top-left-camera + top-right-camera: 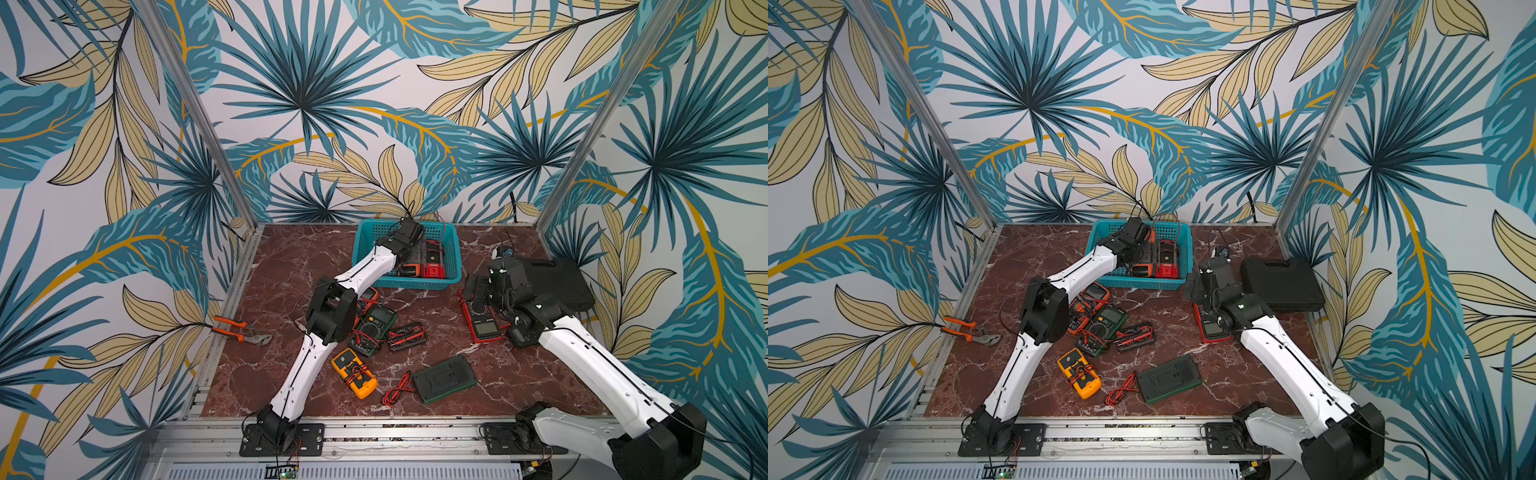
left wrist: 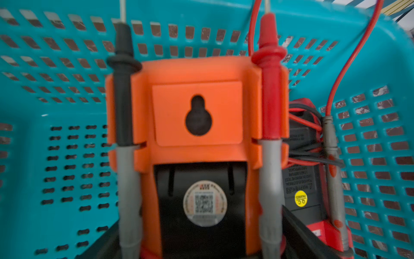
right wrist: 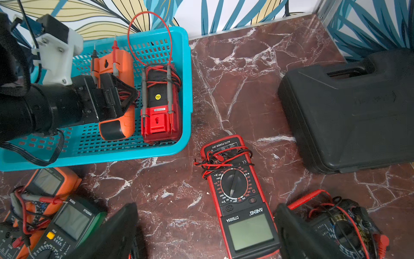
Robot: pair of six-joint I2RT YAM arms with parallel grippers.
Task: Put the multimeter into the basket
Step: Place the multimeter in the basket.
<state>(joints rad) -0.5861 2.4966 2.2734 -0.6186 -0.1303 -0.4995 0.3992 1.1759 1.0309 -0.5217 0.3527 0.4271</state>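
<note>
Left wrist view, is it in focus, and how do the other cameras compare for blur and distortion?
Left wrist view: soft throughout, the orange multimeter too close to focus. Right wrist view: sharp, print on the tabletop red multimeter readable, only the right gripper dark and soft. In both top views: evenly lit, sharp, posts splaying from the wide lens.

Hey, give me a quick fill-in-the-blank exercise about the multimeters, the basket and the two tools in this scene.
1. Two multimeters lie face ___ in the basket.
2. The left tool is closed on the orange multimeter; the other one in there is ___.
3. The right tool has its jaws ___ over the red multimeter on the table.
Missing words: down; red; open.
</note>
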